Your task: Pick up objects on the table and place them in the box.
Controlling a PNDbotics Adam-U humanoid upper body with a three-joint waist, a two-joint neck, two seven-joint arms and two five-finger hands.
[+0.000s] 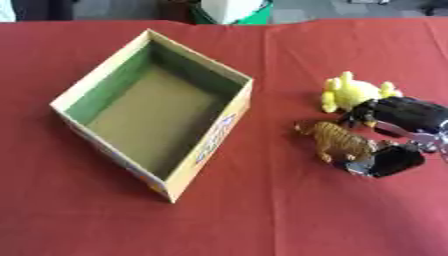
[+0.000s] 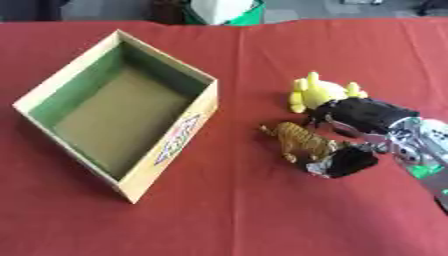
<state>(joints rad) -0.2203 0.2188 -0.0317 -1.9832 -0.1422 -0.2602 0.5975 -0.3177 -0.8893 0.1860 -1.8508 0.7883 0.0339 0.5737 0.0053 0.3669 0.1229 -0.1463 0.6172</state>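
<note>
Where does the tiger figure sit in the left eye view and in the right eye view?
Left eye view: tiger figure right of centre, by the right hand.
Right eye view: nearer the middle, same hand beside it.
Shared landmark: the yellow toy just beyond it, the box to its left.

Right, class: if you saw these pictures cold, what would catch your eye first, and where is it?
The open box, empty, sits askew at the left of the red cloth. At the right, the black right hand reaches in over a striped tiger, fingers on one side and thumb on the other. A yellow toy lies just behind the hand.
</note>
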